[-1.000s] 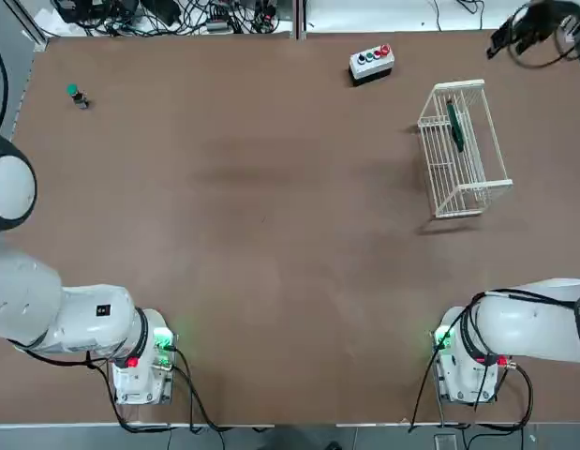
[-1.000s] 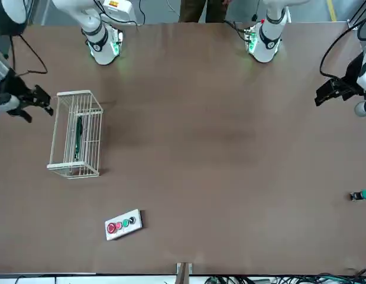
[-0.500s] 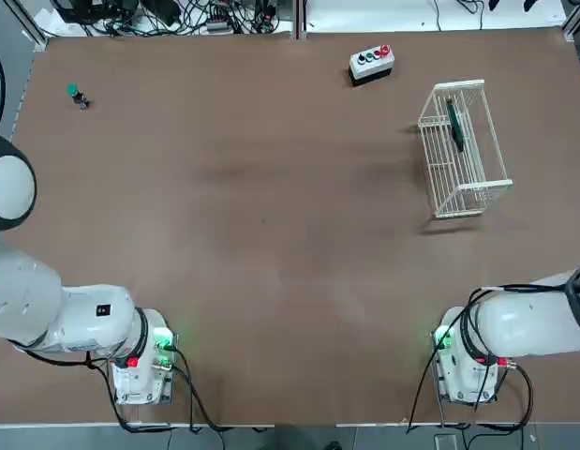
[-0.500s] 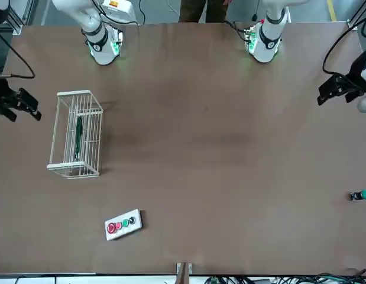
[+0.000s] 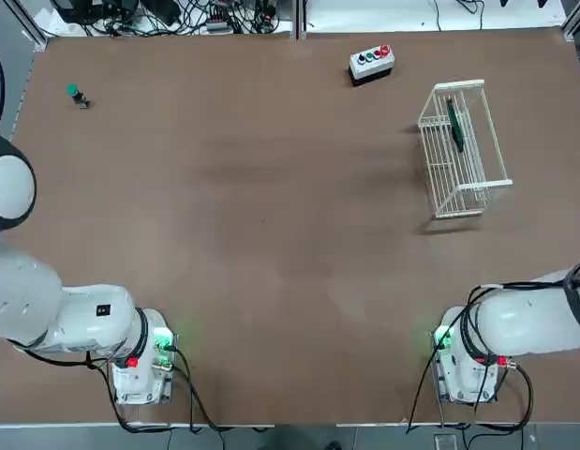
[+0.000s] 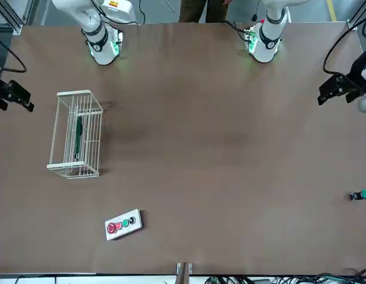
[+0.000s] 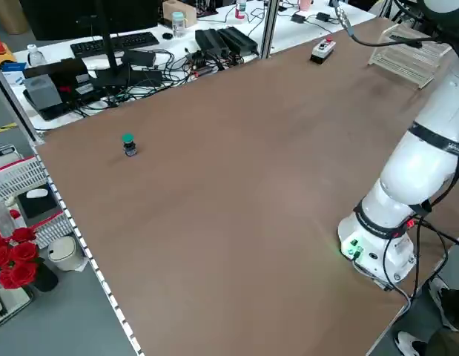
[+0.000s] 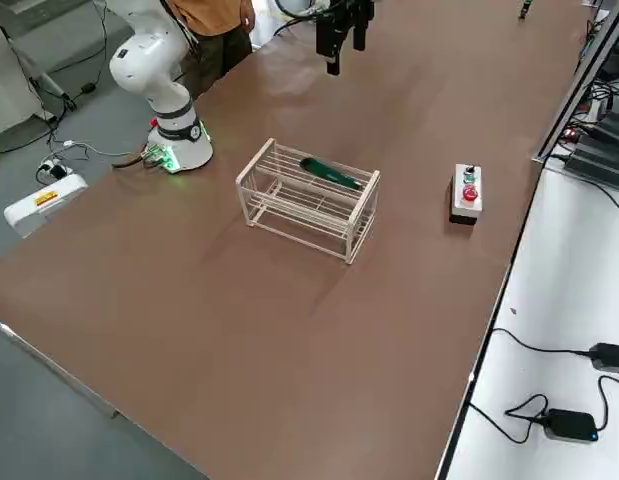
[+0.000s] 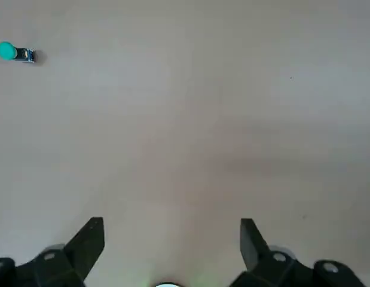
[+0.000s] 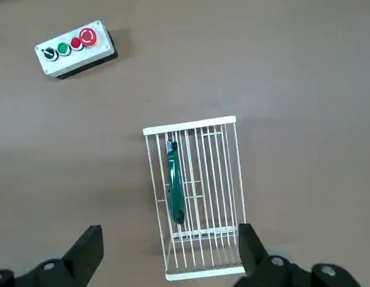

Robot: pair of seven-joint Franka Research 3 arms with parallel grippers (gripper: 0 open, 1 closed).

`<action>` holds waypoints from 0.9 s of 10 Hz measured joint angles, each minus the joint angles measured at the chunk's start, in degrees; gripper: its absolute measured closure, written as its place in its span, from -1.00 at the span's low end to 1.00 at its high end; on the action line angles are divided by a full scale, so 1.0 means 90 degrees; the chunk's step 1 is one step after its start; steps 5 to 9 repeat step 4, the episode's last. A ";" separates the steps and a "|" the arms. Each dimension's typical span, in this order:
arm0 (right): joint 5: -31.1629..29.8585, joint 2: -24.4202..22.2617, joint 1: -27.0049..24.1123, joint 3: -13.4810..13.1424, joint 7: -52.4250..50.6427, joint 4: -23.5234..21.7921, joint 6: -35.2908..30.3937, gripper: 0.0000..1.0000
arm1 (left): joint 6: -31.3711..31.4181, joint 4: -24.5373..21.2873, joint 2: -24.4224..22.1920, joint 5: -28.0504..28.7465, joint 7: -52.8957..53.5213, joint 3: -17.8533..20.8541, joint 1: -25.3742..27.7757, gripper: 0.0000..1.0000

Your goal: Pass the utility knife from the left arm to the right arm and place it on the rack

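Note:
The dark green utility knife lies inside the white wire rack, along one long side; both also show in the top view, knife and rack. My right gripper hangs high above the rack, open and holding nothing; in the front view this right gripper is off the rack's end by the table's edge. My left gripper is open and empty over bare table; in the front view it appears at the right edge.
A grey button box sits at the back of the table near the rack. A small green-topped knob stands at the back left. Both arm bases sit at the near edge. A person stands behind the right arm.
My right gripper has risen a little and almost left the top view. The knife stays in the rack. The left arm has hardly moved.

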 joint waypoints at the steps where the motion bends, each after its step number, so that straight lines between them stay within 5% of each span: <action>1: -0.0001 0.0023 -0.0027 0.0045 0.0000 0.0000 0.0000 -1.00 | 0.0000 0.0000 0.0000 0.0000 0.0000 0.0001 0.0000 -1.00; 9: -0.0002 0.0066 -0.0058 0.0071 0.0000 0.0000 0.0018 -1.00 | 0.0000 0.0001 0.0000 0.0000 0.0000 0.0004 0.0002 -1.00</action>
